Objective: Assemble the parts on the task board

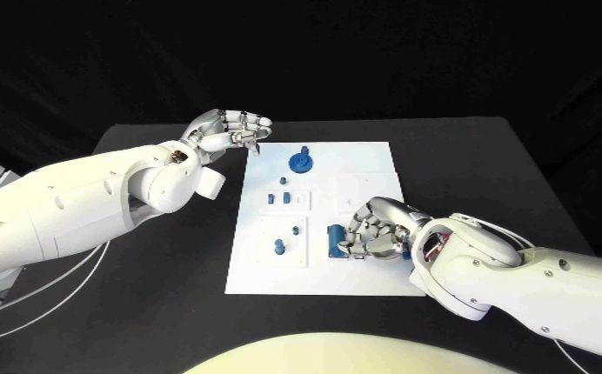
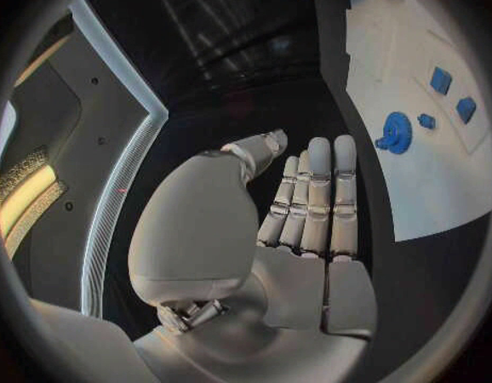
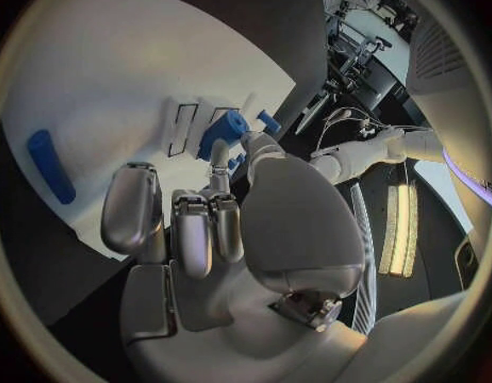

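Blue part [image 1: 337, 241] lies just beside right hand [image 1: 372, 233] fingers [image 3: 193, 230] — untouched

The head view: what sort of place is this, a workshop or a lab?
Most likely a robot test lab: a black table against dark drapes, a white task board with small blue parts, and two white arms working over it.

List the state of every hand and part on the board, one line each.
left hand: fingers straight and together, holding nothing, off the board's far left corner
right hand: fingers curled over a blue part; grip unclear
round blue part: standing on the task board
long blue part: lying flat
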